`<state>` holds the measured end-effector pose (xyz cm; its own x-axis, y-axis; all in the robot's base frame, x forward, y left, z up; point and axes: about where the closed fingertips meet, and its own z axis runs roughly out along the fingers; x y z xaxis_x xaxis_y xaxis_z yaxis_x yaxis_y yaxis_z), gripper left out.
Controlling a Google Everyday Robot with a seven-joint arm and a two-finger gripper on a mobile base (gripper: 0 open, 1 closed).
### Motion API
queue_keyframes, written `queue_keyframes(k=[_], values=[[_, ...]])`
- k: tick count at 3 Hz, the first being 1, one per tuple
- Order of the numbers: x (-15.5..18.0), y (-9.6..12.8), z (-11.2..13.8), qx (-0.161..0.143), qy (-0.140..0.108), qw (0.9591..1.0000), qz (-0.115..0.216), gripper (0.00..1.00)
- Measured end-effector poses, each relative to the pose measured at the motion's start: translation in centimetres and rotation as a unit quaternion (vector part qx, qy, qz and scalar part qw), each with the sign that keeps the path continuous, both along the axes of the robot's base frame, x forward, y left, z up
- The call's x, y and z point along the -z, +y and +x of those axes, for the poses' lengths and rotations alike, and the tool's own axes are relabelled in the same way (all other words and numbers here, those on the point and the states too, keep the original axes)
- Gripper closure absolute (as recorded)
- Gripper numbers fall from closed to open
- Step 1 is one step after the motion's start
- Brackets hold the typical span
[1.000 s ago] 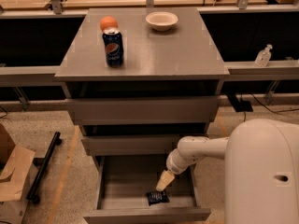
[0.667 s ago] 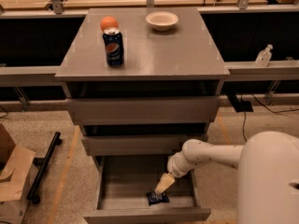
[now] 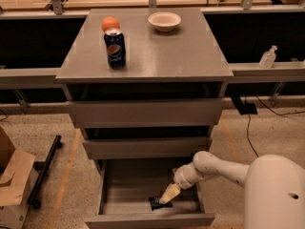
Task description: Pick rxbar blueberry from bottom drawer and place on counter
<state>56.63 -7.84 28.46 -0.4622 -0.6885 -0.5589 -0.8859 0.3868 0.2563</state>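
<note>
Speckled floor and pale wooden tabletops framed a grey cabinet of 3 drawers, with only the lowest pulled out. The rxbar blueberry (image 3: 155, 203) lay flat on the floor of the bottom drawer (image 3: 116, 187), close to the front wall and a little right of centre. It sat where it had been 1 second earlier.

The gripper (image 3: 169, 194) had changed: it had sunk lower into the drawer, and its cream tip now slanted down and left to meet the right end of the bar. Whether it was open, closed or had any hold on the wrapper could not be told, since tip and bar overlapped in this view. My reading was that the reach was over and the grasp was the step in hand. The lift and the carry up were all yet to come.

Behind the gripper, the white arm (image 3: 217, 165) ran back to the robot's rounded body (image 3: 276, 194) at the lower right, which had shifted in the picture. The 2 upper drawers stood closed.

Above them, the counter (image 3: 176, 51) carried a Pepsi can (image 3: 115, 48) with an orange ball (image 3: 110, 23) just behind it, and a white bowl (image 3: 164, 21) near the back edge. Its right and front parts looked the likely place to set the bar down.
</note>
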Motion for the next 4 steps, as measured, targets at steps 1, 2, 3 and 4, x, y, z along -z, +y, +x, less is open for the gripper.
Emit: queue_keyframes(k=[1, 2, 3, 4], values=[[3.1, 0.4, 0.2, 0.005, 0.009, 0.9999, -0.001, 0.00], [6.6, 0.9, 0.4, 0.019, 0.010, 0.9998, -0.004, 0.00], [6.9, 1.0, 0.3, 0.019, 0.012, 0.9997, -0.003, 0.00], [8.9, 1.2, 0.4, 0.022, 0.025, 0.9994, 0.005, 0.00]])
